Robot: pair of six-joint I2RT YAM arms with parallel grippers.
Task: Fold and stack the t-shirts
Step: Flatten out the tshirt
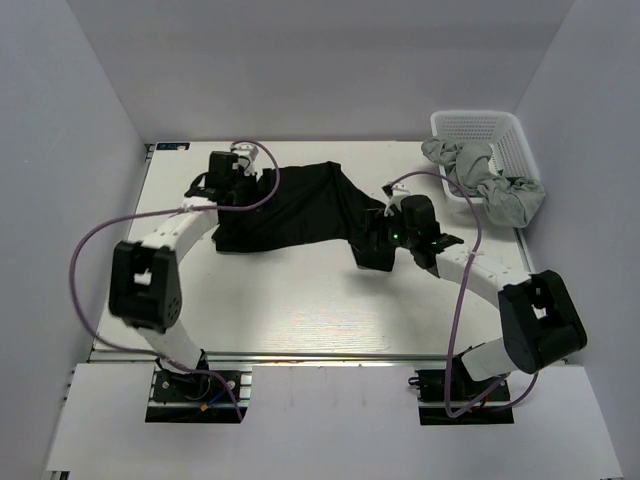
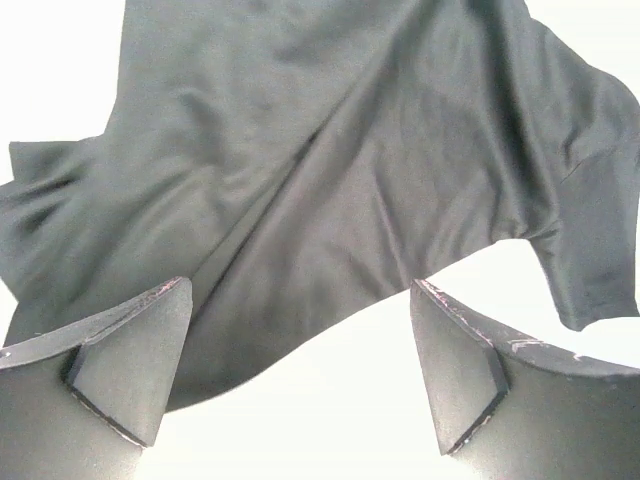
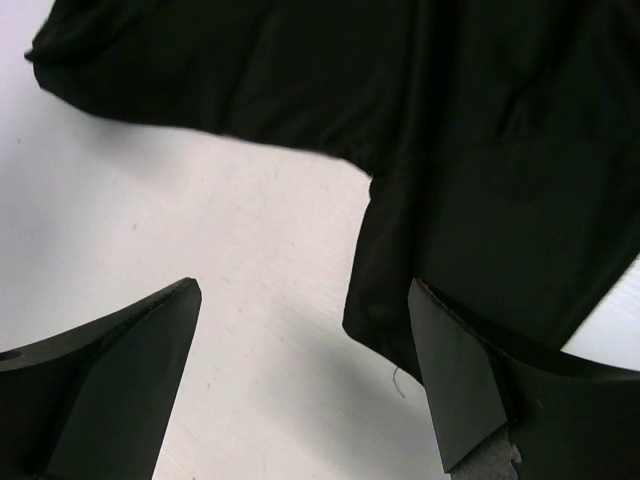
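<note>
Left gripper (image 2: 300,283) and right gripper (image 3: 303,283) gape wide, empty, at opposite edges of the one black t-shirt (image 1: 290,210), crumpled on the table (image 1: 330,310), whose near strip lies bare. One white basket (image 1: 495,130), far-right corner, spills bunched grey t-shirts (image 1: 490,185), count unclear.

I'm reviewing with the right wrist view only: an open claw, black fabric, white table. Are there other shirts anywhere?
Observer: Yes. Light grey t-shirts lie crumpled in a white lattice basket and spill over its rim, at the far right corner of the table.
Operator: What is the left claw doing?
Observer: The left claw is open and empty, at the left end of the black t-shirt, which lies unfolded and rumpled.
</note>
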